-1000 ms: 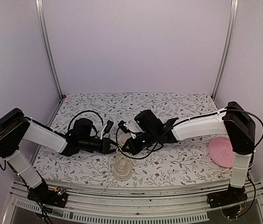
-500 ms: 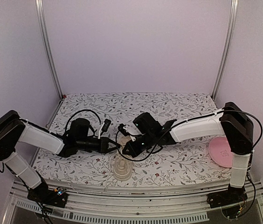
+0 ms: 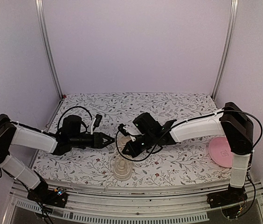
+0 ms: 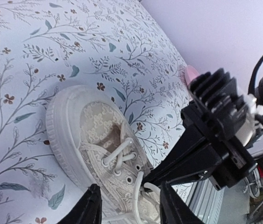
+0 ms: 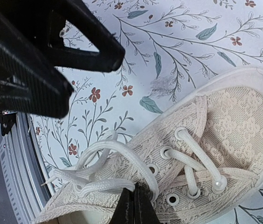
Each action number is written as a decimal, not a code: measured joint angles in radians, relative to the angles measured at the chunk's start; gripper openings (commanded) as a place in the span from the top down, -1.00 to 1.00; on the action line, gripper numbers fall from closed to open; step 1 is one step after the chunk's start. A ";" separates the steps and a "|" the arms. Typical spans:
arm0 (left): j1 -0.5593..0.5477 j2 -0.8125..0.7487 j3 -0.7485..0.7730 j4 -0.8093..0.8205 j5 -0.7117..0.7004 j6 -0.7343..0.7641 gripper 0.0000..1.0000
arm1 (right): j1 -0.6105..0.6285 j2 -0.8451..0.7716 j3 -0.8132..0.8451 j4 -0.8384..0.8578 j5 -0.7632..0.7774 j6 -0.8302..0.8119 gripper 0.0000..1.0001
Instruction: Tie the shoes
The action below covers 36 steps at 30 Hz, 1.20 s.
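Observation:
The shoe, a cream lace-textured sneaker with white laces, lies near the table's front edge with its toe away from the arms. It also fills the right wrist view, and its toe shows in the left wrist view. My right gripper hovers over the tongue. Its tips are shut on a white lace loop that arcs over the eyelets. My left gripper sits left of the shoe. Its fingers stand apart and hold nothing, with loose lace lying below them.
A round pink plate rests at the right edge of the floral tablecloth. The metal front rail runs just below the shoe. The two grippers nearly face each other above the shoe, and black cables loop beside each wrist.
My left gripper has opened and pulled back to the left, away from the shoe's laces. The right gripper has stayed shut over the shoe, barely moving.

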State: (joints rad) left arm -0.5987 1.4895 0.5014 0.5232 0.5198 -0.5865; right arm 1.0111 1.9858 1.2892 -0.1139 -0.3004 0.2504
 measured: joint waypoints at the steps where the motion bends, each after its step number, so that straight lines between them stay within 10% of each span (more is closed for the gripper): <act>1: 0.008 -0.010 0.000 -0.006 -0.005 0.001 0.22 | 0.000 0.000 0.000 0.000 0.000 0.000 0.96; 8: 0.042 0.080 0.056 -0.114 0.005 0.025 0.46 | 0.002 0.000 0.000 0.000 0.003 0.000 0.96; 36: 0.043 0.263 0.087 0.064 0.282 -0.010 0.38 | 0.002 0.000 0.000 -0.006 0.003 0.000 0.96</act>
State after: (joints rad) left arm -0.5552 1.7523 0.5880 0.5869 0.8021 -0.5964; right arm 1.0126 1.9862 1.2892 -0.1204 -0.2974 0.2501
